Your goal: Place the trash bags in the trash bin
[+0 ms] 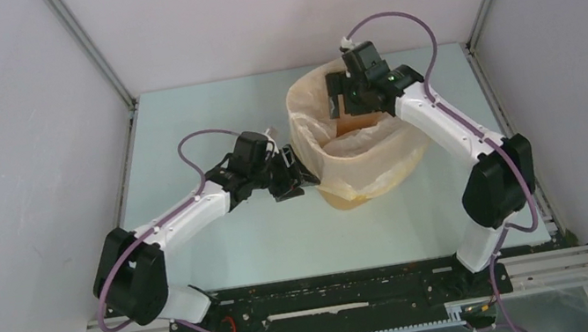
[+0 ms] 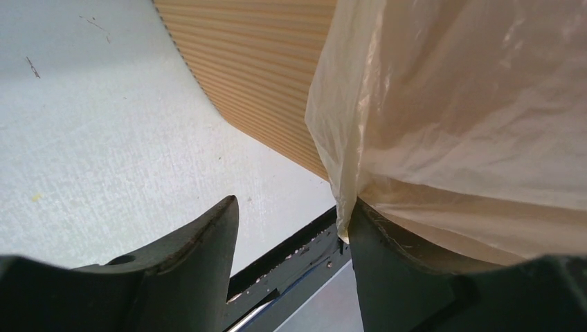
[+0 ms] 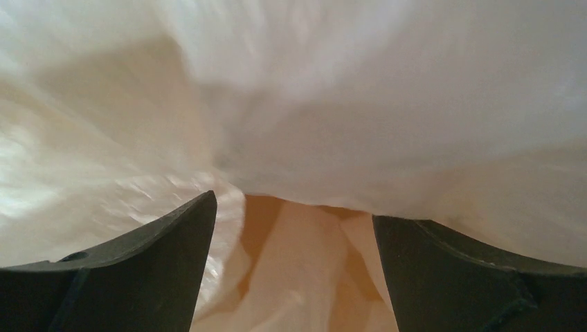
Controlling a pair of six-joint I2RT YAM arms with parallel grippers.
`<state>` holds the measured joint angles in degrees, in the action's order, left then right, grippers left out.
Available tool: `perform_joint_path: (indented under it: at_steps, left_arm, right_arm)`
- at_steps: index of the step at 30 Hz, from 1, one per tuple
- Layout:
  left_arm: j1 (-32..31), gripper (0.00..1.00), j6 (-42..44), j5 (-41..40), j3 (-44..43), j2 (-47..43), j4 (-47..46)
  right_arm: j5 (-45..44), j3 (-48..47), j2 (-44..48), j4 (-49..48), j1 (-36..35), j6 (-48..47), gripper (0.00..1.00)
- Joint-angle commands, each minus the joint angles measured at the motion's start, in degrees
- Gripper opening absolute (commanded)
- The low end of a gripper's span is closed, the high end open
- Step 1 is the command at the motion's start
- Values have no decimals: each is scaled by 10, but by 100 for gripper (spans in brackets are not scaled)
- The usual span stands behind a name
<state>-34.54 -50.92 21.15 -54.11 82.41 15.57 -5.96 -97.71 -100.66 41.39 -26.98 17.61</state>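
Hanging over the rim of the trash bin (image 2: 256, 62), the trash bag (image 2: 450, 104) dropped its loose hem against the inner edge of one of the left fingers (image 2: 401, 270). These stood apart with nothing gripped. The bin sat mid-tabletop (image 1: 222, 240) between the arms, its ribbed wall just ahead of that left pair. The right fingers (image 3: 138, 263), also apart and empty, hovered within the bag's mouth at the far rim. The left arm seemed the nearer to the slack hem.

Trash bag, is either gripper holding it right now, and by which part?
Neither grips it. The left gripper is open, the trash bag only draped over one finger. The right gripper is open too, film beyond it.
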Motion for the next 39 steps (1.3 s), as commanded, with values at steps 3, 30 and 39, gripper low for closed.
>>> perform_joint_path:
  at_steps: [3, 30, 39]
  left_arm:
    - [-3, 64, 12, -4, -7, -1, -3]
    - [-2, 66, 11, 0, -4, 6, -6]
    - [-3, 67, 11, -3, -10, 1, 6]
  right_arm:
    - [-16, 68, 18, -20, -8, -12, 90]
    - [-26, 150, 62, -15, -21, -41, 91]
    - [5, 122, -37, -16, -33, -16, 90]
